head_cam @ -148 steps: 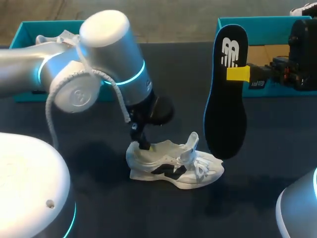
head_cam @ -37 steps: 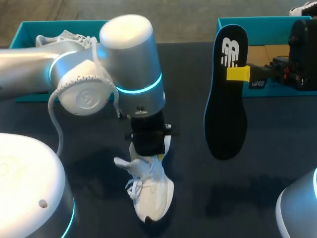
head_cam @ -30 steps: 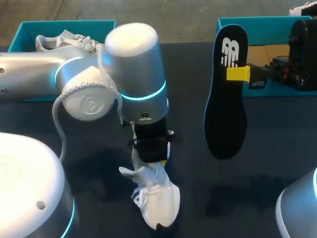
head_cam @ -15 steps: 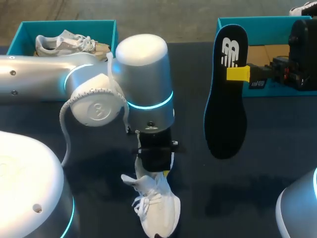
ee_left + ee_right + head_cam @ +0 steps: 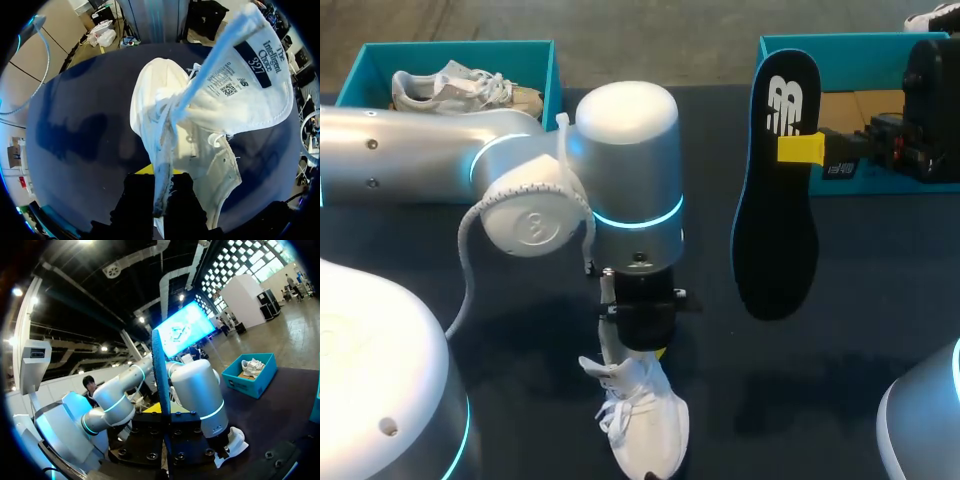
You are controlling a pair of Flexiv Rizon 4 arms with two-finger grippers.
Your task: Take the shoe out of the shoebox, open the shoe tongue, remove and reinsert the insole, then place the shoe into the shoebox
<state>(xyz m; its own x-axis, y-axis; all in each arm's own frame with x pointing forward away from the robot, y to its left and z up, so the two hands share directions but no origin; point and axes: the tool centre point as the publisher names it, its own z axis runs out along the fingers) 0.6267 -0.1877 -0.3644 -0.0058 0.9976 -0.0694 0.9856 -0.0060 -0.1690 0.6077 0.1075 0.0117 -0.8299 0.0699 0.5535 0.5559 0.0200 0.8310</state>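
- Your left gripper (image 5: pixel 642 346) points straight down over the dark table (image 5: pixel 840 340), its fingers pinched on the collar of the white lace-up sneaker (image 5: pixel 648 430). In the left wrist view the collar's rim runs up between the two black fingers.
- The sneaker sits directly beneath that gripper, toe pointing toward the table's near edge. You cannot tell whether its sole rests on the table.
- Its white padded tongue (image 5: pixel 240 85) is folded up and away from the laces, label side facing the wrist camera.
- Your right gripper (image 5: pixel 798 149) clamps the black foam insole with a blue edge (image 5: pixel 775 230) — upright, heel end on top (seen edge-on from the right wrist). It is well apart from the sneaker, to its right.
- Behind the insole stands a teal cardboard shoebox (image 5: pixel 860 45).
- A second teal box (image 5: pixel 552 75) at the far left holds another pale sneaker (image 5: pixel 450 85).
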